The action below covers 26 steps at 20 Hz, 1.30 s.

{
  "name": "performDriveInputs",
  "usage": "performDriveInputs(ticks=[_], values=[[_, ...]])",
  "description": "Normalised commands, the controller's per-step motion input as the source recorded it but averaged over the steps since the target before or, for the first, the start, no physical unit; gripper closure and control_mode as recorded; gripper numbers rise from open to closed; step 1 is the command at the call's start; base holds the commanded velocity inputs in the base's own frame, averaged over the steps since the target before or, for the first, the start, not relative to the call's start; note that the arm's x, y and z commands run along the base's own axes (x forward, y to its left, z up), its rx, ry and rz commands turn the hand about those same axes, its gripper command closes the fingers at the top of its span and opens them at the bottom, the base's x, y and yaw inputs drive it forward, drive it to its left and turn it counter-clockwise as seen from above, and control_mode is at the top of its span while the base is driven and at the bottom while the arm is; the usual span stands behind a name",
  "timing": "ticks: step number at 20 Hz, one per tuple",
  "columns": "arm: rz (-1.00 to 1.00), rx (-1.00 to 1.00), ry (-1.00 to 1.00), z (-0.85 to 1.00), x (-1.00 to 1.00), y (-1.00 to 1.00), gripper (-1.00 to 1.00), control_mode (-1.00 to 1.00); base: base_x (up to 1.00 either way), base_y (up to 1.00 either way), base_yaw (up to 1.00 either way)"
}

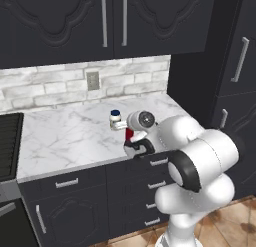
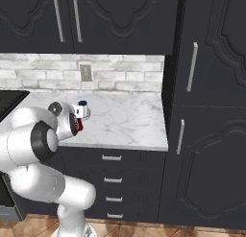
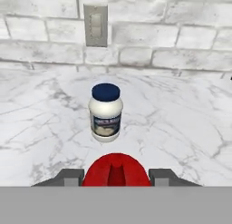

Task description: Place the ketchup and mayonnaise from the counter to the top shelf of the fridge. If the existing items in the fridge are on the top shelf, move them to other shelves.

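While the squat white blue-lidded mayonnaise jar [image 3: 105, 112] is waiting at frame centre, we are clamping our pincer [image 3: 116, 177] around the slim red ketchup bottle [image 3: 116, 171] for lifting off the veined white marble worktop [image 3: 181, 123].

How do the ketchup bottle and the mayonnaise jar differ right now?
The ketchup bottle is red, while the mayonnaise jar is white with a dark blue lid. The bottle sits between the fingers of the shut gripper; the jar stands free and untouched. In the hand view the bottle is nearest the camera, the jar farther back toward the brick wall. Both are over the marble counter.
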Motion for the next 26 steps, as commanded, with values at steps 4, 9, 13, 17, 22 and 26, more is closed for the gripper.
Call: performDriveInputs(ticks=[4,9,13,17,22,26], values=[[0.0,0.0,-0.09,0.93,-0.46,0.0,1.0,-1.0,0.0,0.0,0.0],[0.0,0.03,-0.02,0.99,-0.63,0.0,1.0,-1.0,0.0,0.0,0.0],[0.0,0.1,0.0,0.99,-0.84,0.0,1.0,-1.0,0.0,0.0,0.0],[0.0,0.15,0.05,0.88,-0.99,0.0,1.0,-1.0,0.0,0.0,0.0],[0.0,0.09,0.1,0.74,-0.98,0.0,1.0,-1.0,0.0,0.0,0.0],[0.0,0.0,0.09,0.53,-0.92,0.0,1.0,-1.0,0.0,0.0,0.0]])
